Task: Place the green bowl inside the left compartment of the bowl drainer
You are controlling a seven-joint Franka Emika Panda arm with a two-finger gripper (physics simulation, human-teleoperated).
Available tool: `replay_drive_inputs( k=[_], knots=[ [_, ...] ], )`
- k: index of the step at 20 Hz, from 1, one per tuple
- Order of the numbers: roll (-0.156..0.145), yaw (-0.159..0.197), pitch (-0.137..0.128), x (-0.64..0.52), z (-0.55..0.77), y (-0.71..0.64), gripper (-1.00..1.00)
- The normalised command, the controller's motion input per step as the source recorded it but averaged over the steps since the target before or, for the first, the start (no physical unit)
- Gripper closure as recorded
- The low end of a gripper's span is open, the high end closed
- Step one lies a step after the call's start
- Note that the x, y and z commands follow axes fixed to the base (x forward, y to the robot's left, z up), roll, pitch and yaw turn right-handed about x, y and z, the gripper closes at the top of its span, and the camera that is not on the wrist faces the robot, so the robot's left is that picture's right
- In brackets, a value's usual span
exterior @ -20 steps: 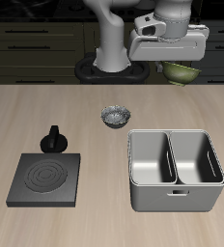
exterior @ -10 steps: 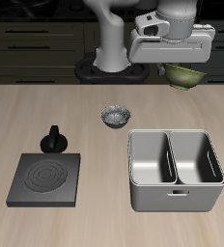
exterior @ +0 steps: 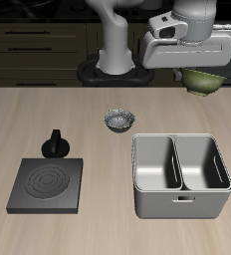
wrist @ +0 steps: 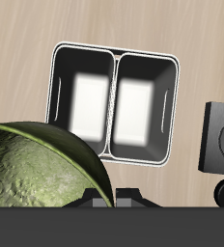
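Currently: claw point(exterior: 201, 72) grasping green bowl point(exterior: 202, 81) aloft near tabletop's back edge; both views show bowl drainer's point(wrist: 115, 60) bare wells.

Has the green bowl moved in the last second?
Yes. The green bowl, held in the gripper, has shifted sideways above the table's back edge.

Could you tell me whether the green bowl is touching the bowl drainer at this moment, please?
Apart. In the exterior view the green bowl hangs under the gripper, above the table's back edge, with bare table between it and the bowl drainer.
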Motion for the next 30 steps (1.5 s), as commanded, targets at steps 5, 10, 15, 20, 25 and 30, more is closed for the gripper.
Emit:
replay_drive_inputs(
  k=[5, 10, 15, 20, 25, 30],
  knots=[
    [0.03, -0.005, 0.019, 0.23, -0.03, 0.1, 1.0],
    [0.002, -0.023, 0.019, 0.23, -0.04, -0.05, 1.0],
    [0.009, -0.002, -0.009, 0.09, -0.03, -0.01, 1.0],
    [0.023, -0.02, 0.009, 0.03, -0.1, -0.04, 1.0],
    [0.019, 0.0, 0.008, 0.04, -0.2, -0.06, 1.0],
    [0.003, 0.009, 0.012, 0.0, -0.13, -0.15, 1.0]
  ],
)
